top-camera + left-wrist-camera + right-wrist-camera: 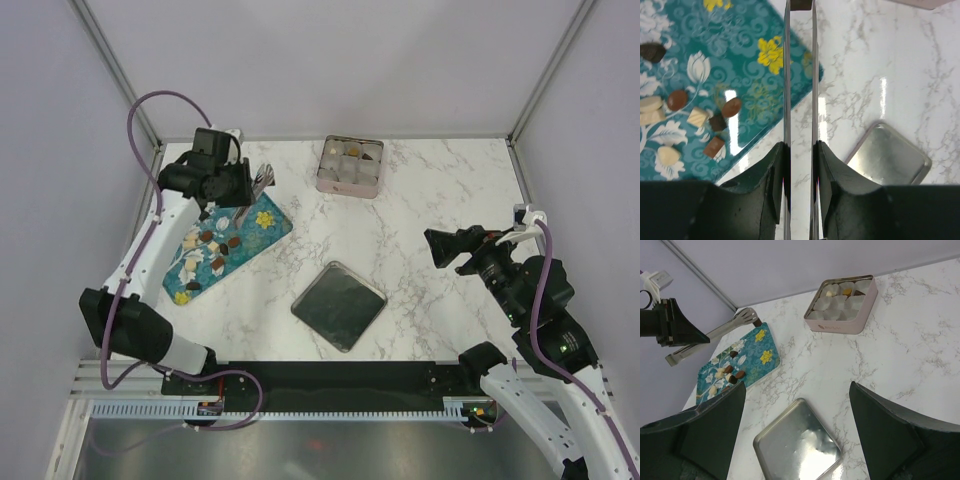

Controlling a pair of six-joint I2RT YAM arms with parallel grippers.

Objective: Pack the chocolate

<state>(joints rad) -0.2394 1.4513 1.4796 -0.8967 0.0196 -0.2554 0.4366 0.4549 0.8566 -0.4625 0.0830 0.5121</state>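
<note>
Several chocolate pieces (213, 247), dark brown, reddish-brown and whitish, lie on a teal flowered tray (264, 233); they also show in the left wrist view (722, 115). My left gripper (800, 150) is shut on metal tongs (788, 75), held above the tray's far right edge. The tongs pinch one dark chocolate piece (800, 4) at their tip, also seen in the right wrist view (757, 322). A pink square tin (350, 180) with pale paper cups stands at the back; a few cups hold pieces (846, 290). My right gripper (797, 405) is open and empty over the right side of the table.
The tin's silver lid (339, 305) lies flat at the front middle, also in the right wrist view (797, 447). Marble tabletop (440, 190) stretches between the tray, the tin and the lid. Frame posts and grey walls ring the table.
</note>
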